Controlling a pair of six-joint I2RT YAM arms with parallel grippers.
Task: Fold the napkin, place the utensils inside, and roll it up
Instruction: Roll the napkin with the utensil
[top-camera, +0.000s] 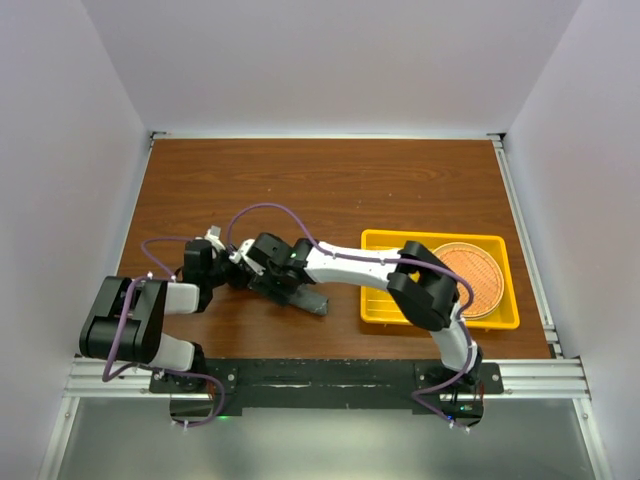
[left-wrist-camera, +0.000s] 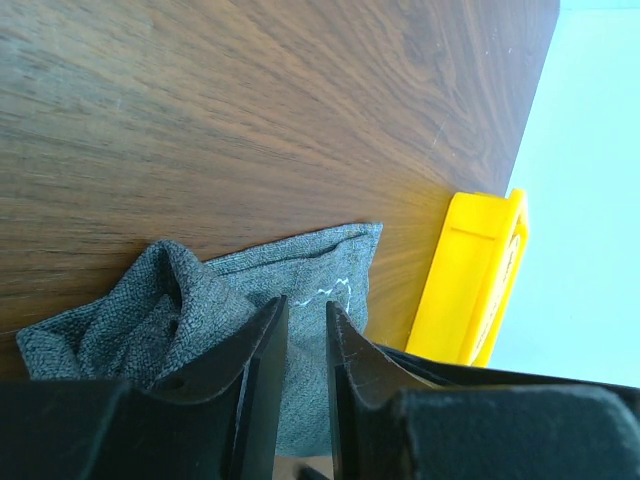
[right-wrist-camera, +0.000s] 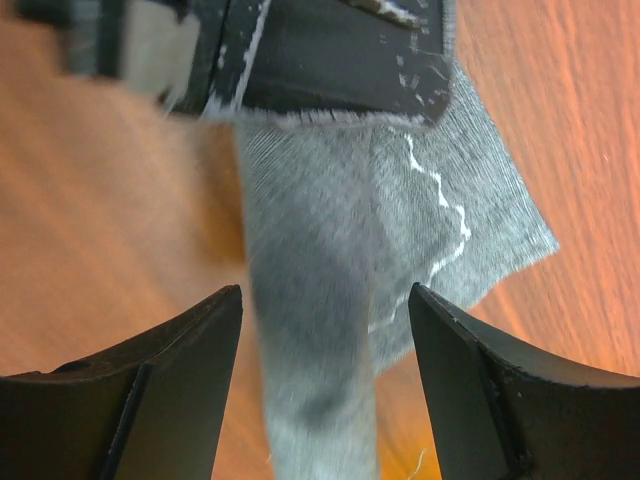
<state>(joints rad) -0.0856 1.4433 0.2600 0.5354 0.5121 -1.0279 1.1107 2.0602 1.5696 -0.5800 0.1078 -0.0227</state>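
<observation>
Right wrist view: napkin (right-wrist-camera: 350, 250), by the bench's (top-camera: 330, 180) near edge, runs lengthwise between my right gripper's (right-wrist-camera: 322, 295) spread fingers; left gripper's (left-wrist-camera: 305, 305) hold unclear.

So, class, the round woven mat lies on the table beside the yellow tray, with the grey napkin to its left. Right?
No. The top external view shows the woven mat lying inside the yellow tray, not beside it. The grey napkin is indeed to its left.
</observation>
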